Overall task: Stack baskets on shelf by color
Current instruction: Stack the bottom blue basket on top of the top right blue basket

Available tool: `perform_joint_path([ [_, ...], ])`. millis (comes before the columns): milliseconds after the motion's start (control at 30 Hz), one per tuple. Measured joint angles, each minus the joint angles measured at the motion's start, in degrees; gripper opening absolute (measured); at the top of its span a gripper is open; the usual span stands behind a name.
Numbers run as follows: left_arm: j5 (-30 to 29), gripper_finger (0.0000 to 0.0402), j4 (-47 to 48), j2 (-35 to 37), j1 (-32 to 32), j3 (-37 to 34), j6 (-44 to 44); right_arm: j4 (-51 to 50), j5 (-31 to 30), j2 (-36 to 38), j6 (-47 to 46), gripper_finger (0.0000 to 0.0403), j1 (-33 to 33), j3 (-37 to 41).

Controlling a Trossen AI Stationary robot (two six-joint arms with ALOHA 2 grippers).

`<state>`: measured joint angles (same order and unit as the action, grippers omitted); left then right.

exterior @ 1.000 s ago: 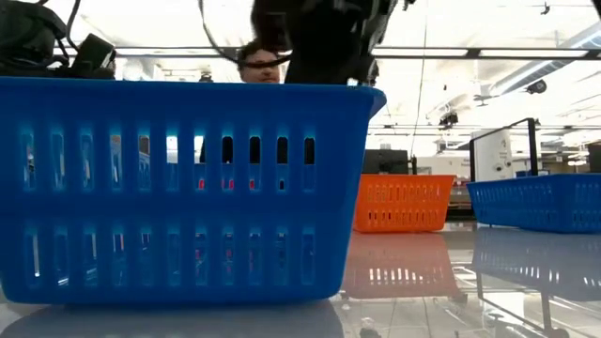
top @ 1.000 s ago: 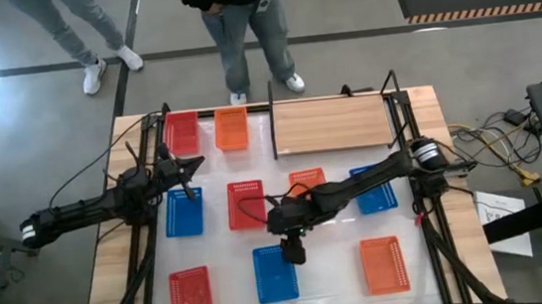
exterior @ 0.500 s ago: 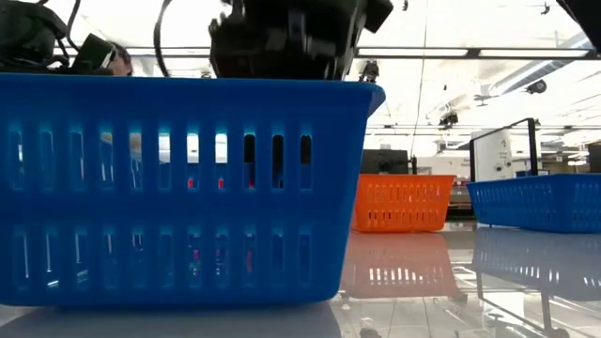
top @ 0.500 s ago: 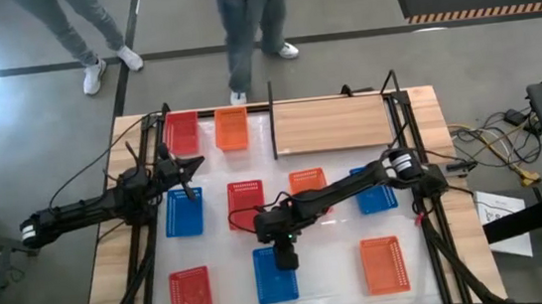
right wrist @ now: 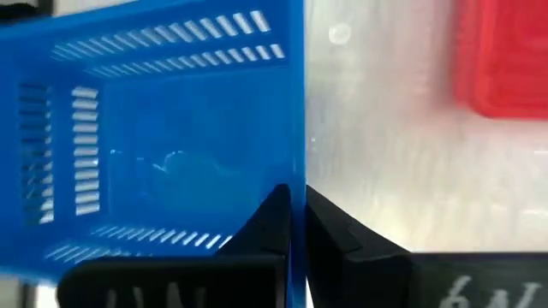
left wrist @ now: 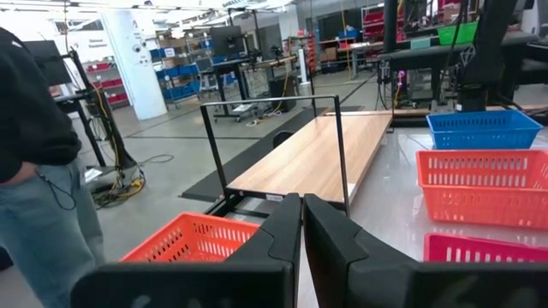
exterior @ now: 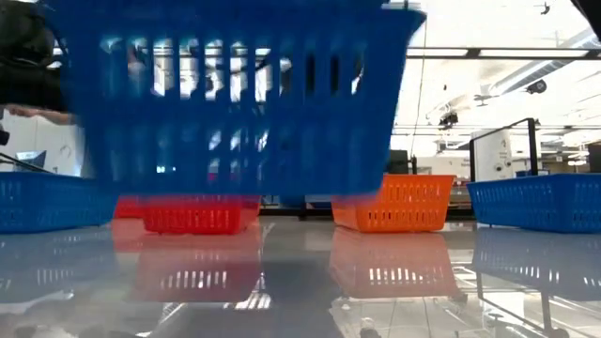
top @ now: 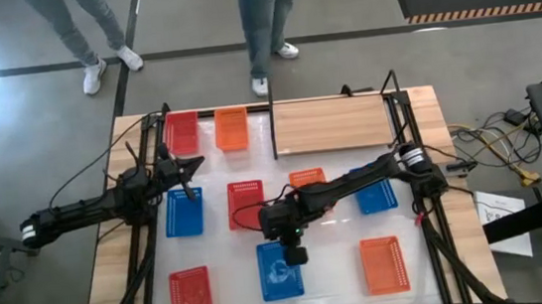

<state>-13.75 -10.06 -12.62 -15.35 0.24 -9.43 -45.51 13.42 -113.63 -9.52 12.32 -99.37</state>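
Right hand (right wrist: 296, 218) clamped on blurred, raised blue basket's (exterior: 235, 94) rim; left hand (left wrist: 301, 224) together, empty.

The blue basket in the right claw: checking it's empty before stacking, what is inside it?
The blue basket, pinched at its rim by the right claw, shows only bare floor and slotted walls. The corner near the claw is covered.

Nine baskets are counted on the worktop (top: 411, 104): three red baskets (top: 182, 132), (top: 246, 203), (top: 190, 296), three orange baskets (top: 232, 129), (top: 307, 178), (top: 384, 264) and three blue baskets (top: 183, 211), (top: 376, 192), (top: 280, 272). One shelf (top: 332, 124) is seen. Two persons (top: 264, 23) are partly shown beyond it.
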Motion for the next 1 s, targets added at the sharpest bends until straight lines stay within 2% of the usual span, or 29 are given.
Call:
perform_joint_path([
  [167,-0.01,0.0001,-0.03,-0.02,0.00,0.01,0.00,-12.31,-1.85,8.31,2.52,0.0009,-0.21,0.02],
  [333,0.00,0.0001,0.01,-0.10,-0.01,0.01,-0.01,-32.21,-12.52,17.77,5.03,0.0009,-1.49,2.28],
  [467,0.01,0.0001,-0.01,-0.11,-0.01,0.01,0.00,-40.13,-17.91,27.62,9.42,0.0009,-5.00,9.03],
  [633,0.01,0.0001,0.01,-0.07,0.00,0.01,-0.01,-41.14,-17.76,39.05,16.30,0.0009,-13.21,19.38],
  [733,0.01,0.0001,0.00,-0.07,-0.02,0.00,-0.02,-40.97,-15.15,43.34,21.71,0.0009,-18.96,24.73],
  [833,-0.01,0.0001,0.01,-0.09,0.00,0.01,0.00,-40.29,-13.39,45.50,27.47,0.0009,-24.93,29.27],
  [1000,0.00,0.0001,-0.01,-0.08,-0.01,0.01,0.00,-34.98,-6.75,46.96,34.88,0.0009,-32.73,35.18],
])
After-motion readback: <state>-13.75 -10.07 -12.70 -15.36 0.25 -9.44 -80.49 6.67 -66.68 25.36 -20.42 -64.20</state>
